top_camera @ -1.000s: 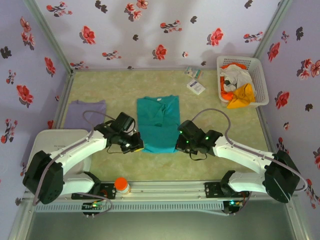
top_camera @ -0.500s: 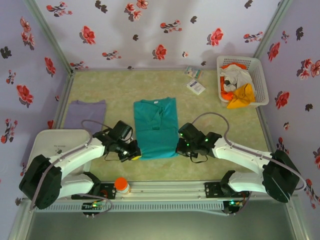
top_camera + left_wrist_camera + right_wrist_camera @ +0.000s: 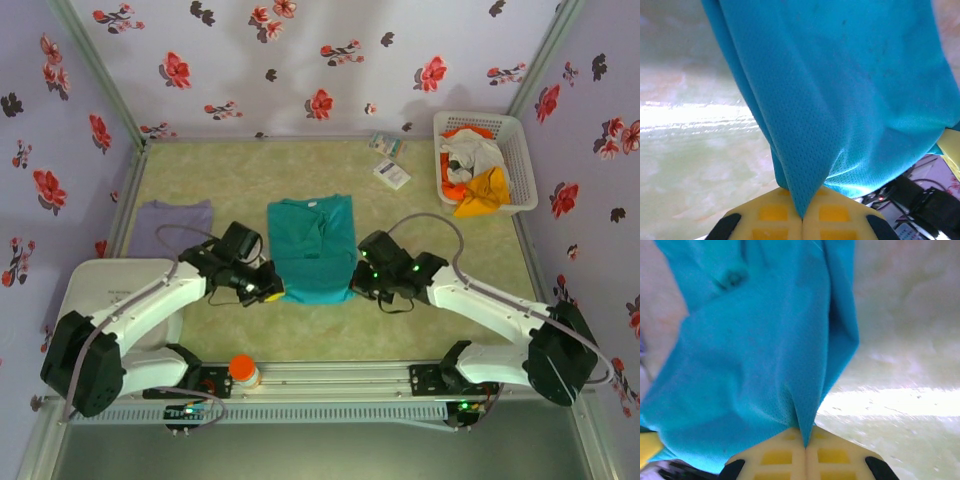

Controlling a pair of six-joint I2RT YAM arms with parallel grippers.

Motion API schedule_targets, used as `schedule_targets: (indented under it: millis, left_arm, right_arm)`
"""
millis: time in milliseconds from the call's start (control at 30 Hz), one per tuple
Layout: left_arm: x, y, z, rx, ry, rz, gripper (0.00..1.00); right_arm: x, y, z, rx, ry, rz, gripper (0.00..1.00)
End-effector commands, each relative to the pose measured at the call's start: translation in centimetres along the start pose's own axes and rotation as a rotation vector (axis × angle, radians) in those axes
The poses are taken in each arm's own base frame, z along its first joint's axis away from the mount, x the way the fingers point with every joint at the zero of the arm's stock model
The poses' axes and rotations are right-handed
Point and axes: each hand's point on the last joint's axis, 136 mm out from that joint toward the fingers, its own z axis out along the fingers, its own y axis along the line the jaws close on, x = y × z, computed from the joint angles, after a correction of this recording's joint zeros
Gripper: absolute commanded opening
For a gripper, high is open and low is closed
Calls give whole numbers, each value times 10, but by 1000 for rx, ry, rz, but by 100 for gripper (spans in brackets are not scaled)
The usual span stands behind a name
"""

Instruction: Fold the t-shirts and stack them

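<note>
Centrally, plain teal t-shirt point(image 3: 312, 245).

1. The left arm reaches forward and inward from its base. The left gripper point(image 3: 268, 292) has its jaws pressed together, pinching the corner of the teal t-shirt point(image 3: 312, 250) beside it.
2. The right arm mirrors it. The right gripper point(image 3: 358, 285) is clamped on the opposite corner.

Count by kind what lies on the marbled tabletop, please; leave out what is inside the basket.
T-shirts: 2 (teal t-shirt, purple t-shirt)
Small white packets: 2 (far packet, near packet)
Baskets: 1 (basket)
Bins: 1 (white bin)
Total: 6
</note>
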Motion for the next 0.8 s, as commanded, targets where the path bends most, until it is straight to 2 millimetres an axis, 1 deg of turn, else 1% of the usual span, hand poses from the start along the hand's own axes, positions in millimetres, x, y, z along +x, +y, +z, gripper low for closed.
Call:
schedule_targets:
  millis: [0,133,200,300,433,567,767]
  left_arm:
    - [-13,-9,-13,11,-5,13,0]
    - [-35,-24,-15,28,21,29,0]
    - [-44,-30,-16,22,45,40,0]
    - [-58,-39,-18,29,30,50,0]
    - [-75,-38,-16,30,24,28,0]
    - [-85,-43,-20,39,6,29,0]
    - [-101,-44,-22,40,1,23,0]
  right_arm:
    - [-21,16,-12,-28,-32,6,0]
    - [-48,33,-13,-76,-59,18,0]
    - [-58,40,-12,-82,-55,14,0]
    - [-71,48,-12,-84,-56,3,0]
    - [-85,53,-6,-95,-50,11,0]
    - [-94,54,0,-95,-42,15,0]
    - [-111,59,7,-107,-34,22,0]
